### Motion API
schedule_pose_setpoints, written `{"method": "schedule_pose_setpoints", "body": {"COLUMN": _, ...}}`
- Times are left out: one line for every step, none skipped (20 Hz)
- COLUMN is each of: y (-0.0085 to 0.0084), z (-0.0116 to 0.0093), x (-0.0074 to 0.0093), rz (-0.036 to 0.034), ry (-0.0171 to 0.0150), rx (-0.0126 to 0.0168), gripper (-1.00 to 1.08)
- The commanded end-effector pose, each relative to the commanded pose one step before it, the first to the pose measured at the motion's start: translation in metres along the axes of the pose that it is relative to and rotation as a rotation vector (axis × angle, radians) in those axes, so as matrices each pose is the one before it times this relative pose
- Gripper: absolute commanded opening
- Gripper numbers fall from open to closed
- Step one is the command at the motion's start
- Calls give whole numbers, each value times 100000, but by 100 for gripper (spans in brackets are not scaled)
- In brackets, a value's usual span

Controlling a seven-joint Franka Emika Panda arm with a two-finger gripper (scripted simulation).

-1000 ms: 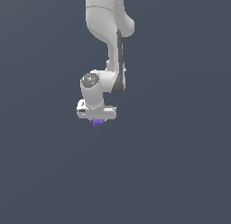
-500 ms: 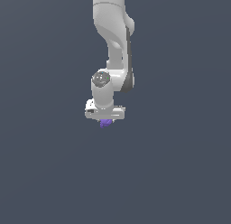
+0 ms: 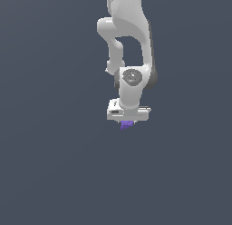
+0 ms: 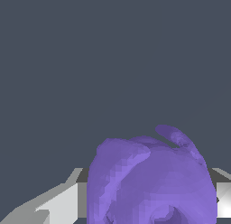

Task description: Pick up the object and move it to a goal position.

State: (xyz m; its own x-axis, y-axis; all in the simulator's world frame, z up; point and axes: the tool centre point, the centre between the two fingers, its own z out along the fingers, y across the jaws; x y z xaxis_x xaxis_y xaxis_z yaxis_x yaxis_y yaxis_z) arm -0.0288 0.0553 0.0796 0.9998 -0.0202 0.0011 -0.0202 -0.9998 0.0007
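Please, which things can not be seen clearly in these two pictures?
- Purple object: too small in the exterior view to show its shape; its top is hidden by the tool.
- Same object in the wrist view: cut off by the picture's edge.
- Tool fingers: partly cut off by the wrist picture's edge, so the contact is unclear.
- Goal position: no marker visible in either view.

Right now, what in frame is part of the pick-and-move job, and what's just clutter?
Job:
- purple blob, held between the fingers
- gripper, shut on the blob

Clutter:
- none visible; both views show only plain grey background
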Motion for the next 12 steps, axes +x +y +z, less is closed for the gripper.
{"method": "schedule_pose_setpoints", "body": {"y": -3136, "z": -797, "x": 580, "rz": 59, "ry": -24, "rx": -33, "gripper": -100}}
{"method": "schedule_pose_setpoints", "body": {"y": -1238, "z": -317, "x": 257, "rz": 0, "ry": 0, "rx": 0, "gripper": -100}}
{"method": "schedule_pose_setpoints", "body": {"y": -1198, "z": -306, "x": 254, "rz": 0, "ry": 0, "rx": 0, "gripper": -100}}
{"method": "schedule_pose_setpoints", "body": {"y": -1140, "z": -291, "x": 248, "rz": 0, "ry": 0, "rx": 0, "gripper": -100}}
{"method": "schedule_pose_setpoints", "body": {"y": -1078, "z": -275, "x": 240, "rz": 0, "ry": 0, "rx": 0, "gripper": -100}}
{"method": "schedule_pose_setpoints", "body": {"y": -1013, "z": -258, "x": 230, "rz": 0, "ry": 0, "rx": 0, "gripper": -100}}
{"method": "schedule_pose_setpoints", "body": {"y": -944, "z": -240, "x": 217, "rz": 0, "ry": 0, "rx": 0, "gripper": -100}}
{"method": "schedule_pose_setpoints", "body": {"y": -874, "z": -222, "x": 205, "rz": 0, "ry": 0, "rx": 0, "gripper": -100}}
{"method": "schedule_pose_setpoints", "body": {"y": -801, "z": -173, "x": 201, "rz": -9, "ry": -69, "rx": 68, "gripper": -100}}
{"method": "schedule_pose_setpoints", "body": {"y": -729, "z": -184, "x": 186, "rz": 0, "ry": 0, "rx": 0, "gripper": -100}}
{"method": "schedule_pose_setpoints", "body": {"y": -651, "z": -164, "x": 174, "rz": 0, "ry": 0, "rx": 0, "gripper": -100}}
{"method": "schedule_pose_setpoints", "body": {"y": -579, "z": -146, "x": 160, "rz": 0, "ry": 0, "rx": 0, "gripper": -100}}
